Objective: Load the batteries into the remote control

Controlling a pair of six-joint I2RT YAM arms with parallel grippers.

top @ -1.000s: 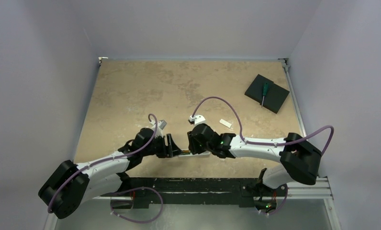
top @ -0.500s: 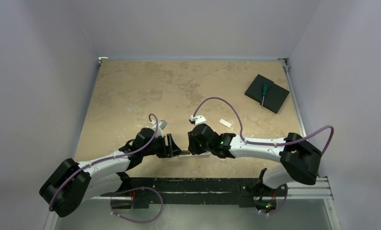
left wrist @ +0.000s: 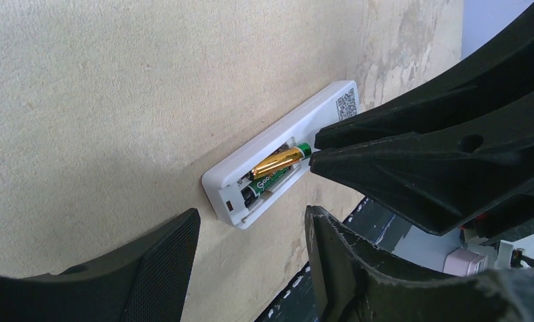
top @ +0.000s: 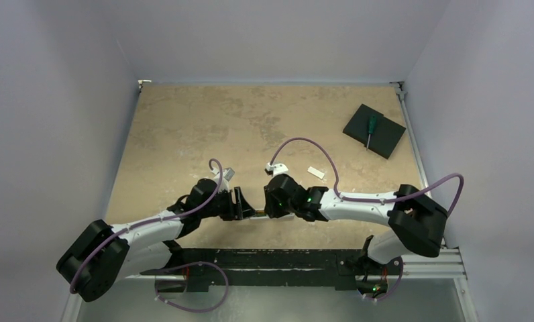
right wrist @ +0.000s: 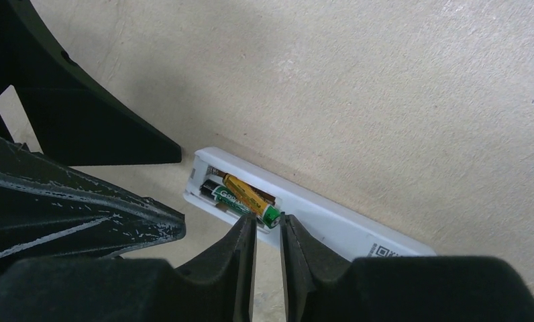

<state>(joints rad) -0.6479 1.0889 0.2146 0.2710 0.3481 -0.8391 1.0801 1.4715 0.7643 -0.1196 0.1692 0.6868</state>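
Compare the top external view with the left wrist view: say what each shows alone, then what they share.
Only the top external: the screwdriver lying on the black pad at the far right, a small white piece, and both arms whole. Only the left wrist: the remote's open recess, with the gold battery tilted beside the dark battery, its end at the right gripper's parted tips. Both: the table and the two grippers facing each other, the left gripper open.

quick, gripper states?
Left gripper: open, holding nothing.
Right gripper: nearly shut, tips at the gold battery; grip cannot be told.
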